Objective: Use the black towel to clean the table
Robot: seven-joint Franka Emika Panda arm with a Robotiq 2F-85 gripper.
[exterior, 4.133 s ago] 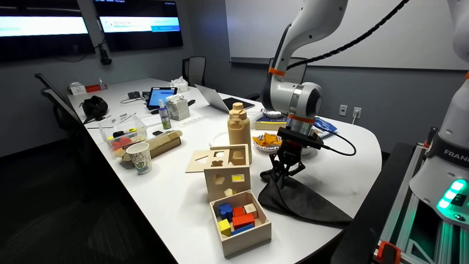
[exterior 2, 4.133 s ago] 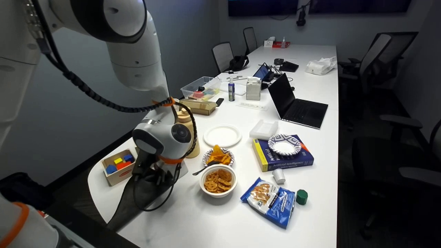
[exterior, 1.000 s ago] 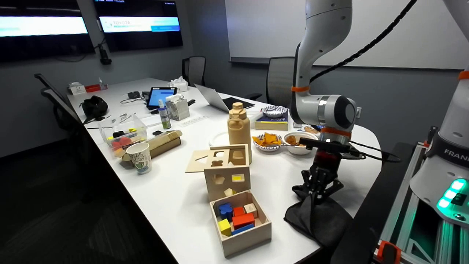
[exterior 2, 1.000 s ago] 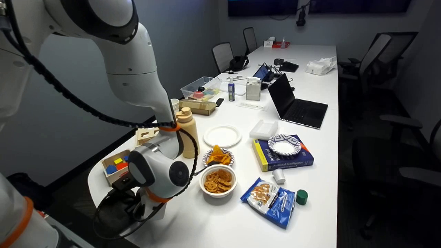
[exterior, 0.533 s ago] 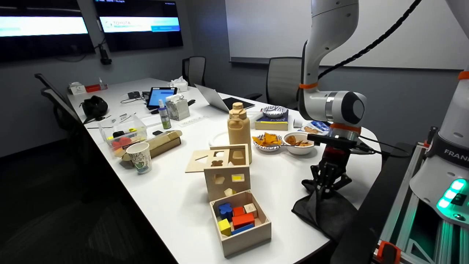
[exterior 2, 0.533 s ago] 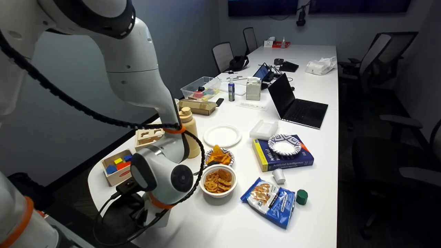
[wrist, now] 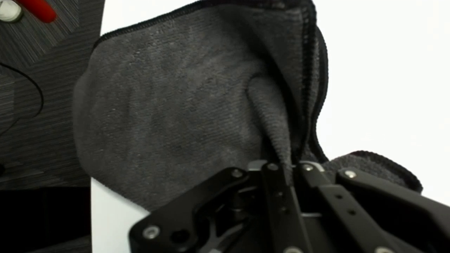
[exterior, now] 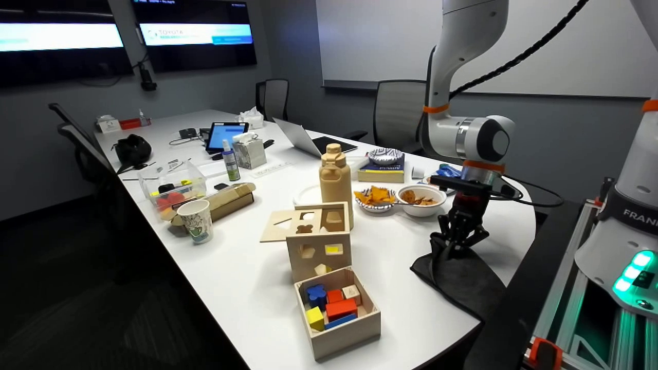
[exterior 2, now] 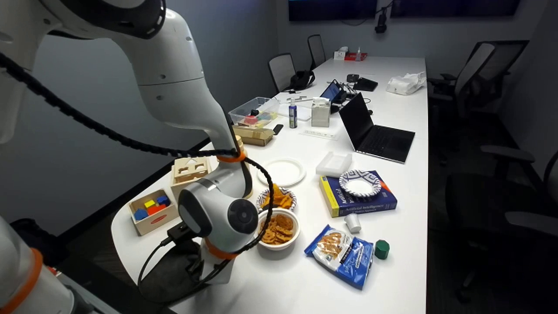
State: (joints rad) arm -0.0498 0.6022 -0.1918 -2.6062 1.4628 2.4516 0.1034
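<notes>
The black towel (exterior: pixel 465 282) lies creased on the white table (exterior: pixel 396 318) at its rounded end, with one side hanging past the edge by the robot base. My gripper (exterior: pixel 452 245) points down and is shut on a raised fold of the towel. In the wrist view the fold of the towel (wrist: pixel 182 102) runs up between the fingertips (wrist: pixel 292 170), and the bare table (wrist: pixel 379 88) shows to the right. In an exterior view the towel (exterior 2: pixel 168 274) shows beside the wrist, and the fingertips are mostly hidden there.
A wooden box of blocks (exterior: pixel 349 341), a wooden shape sorter (exterior: pixel 322 257) and a tan bottle (exterior: pixel 336 180) stand near the arm. A white bowl of snacks (exterior 2: pixel 279 248) is close to the wrist. A blue snack bag (exterior 2: pixel 359 266) and a book (exterior 2: pixel 368 207) lie beyond.
Over four seconds my gripper has dragged the towel toward the robot-side edge. In the last second it has moved slightly back from that edge toward the snack bowl, still holding the towel.
</notes>
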